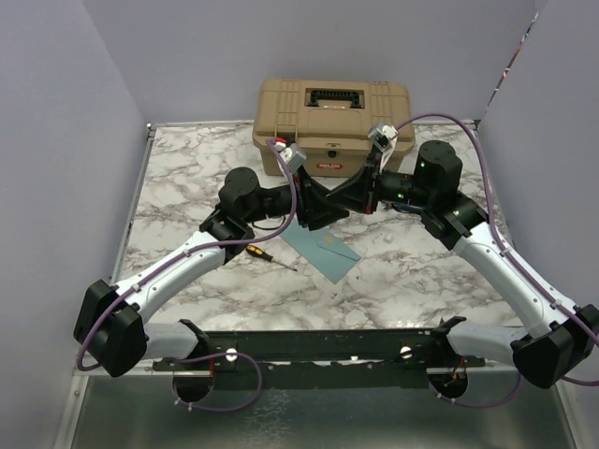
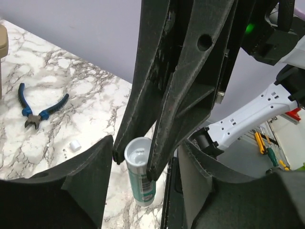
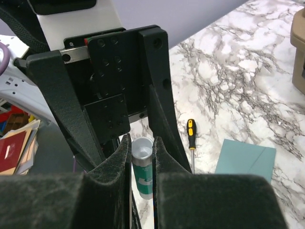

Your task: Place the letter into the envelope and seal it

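Note:
The teal envelope lies flat on the marble table under both grippers, and one corner of it also shows in the right wrist view. The letter is out of view. A glue stick with a white end and a green label hangs upright above the table. My right gripper is shut on it near the top. My left gripper faces it, open. Its fingers stand wide on either side of the glue stick without touching it. From above, the two grippers meet at the middle.
A tan toolbox stands at the back. A yellow-and-black screwdriver lies left of the envelope. Blue-handled pliers and a small white piece lie on the marble. Lilac walls close in the left, right and back.

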### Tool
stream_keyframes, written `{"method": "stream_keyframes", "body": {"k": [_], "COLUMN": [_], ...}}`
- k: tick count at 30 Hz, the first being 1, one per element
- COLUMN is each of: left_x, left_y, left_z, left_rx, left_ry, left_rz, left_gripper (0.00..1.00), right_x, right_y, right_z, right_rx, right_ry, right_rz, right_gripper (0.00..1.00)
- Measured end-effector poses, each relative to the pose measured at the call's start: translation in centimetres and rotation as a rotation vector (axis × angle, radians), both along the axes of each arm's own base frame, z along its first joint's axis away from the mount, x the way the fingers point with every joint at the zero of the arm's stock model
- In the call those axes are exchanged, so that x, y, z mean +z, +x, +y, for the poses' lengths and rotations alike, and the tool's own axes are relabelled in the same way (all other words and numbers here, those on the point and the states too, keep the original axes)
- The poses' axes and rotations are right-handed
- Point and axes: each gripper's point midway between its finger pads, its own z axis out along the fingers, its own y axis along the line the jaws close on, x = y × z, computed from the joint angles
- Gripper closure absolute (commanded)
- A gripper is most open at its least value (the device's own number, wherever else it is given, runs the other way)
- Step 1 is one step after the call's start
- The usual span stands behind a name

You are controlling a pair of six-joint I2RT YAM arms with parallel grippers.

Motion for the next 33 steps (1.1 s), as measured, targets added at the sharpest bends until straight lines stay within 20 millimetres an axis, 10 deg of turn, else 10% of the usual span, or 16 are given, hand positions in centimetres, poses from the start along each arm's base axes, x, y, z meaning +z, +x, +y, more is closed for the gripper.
{"method": "stream_keyframes", "body": {"k": [13, 18, 21, 33], "left_x": [-1.7, -2.0, -2.5, -5.8], "left_y": [1.1, 1.5, 2.1, 8.6], "left_z": [1.0, 0.9, 0.9, 2.1], "left_rx": [0.021, 0.024, 0.056, 0.416], "left_ry": [0.013, 0.008, 0.010, -0.033], "left_rz": [0.060, 0.077, 0.102, 0.360], "left_gripper": [1.00, 1.00, 1.00, 1.00], "right_x": [-1.0, -1.3, -1.4, -6.8], "right_y": [1.1, 1.8, 3.2, 5.0], "right_z": [0.1, -0.1, -0.7, -3.4], "right_rx": [-0.041, -0.079, -0.178, -0.383], "right_ry": [-0.015, -0.021, -0.026, -0.114], "right_rz": [0.023, 0.040, 0.044, 0.056], "right_gripper": [1.00, 0.39, 0.21, 0.19]}}
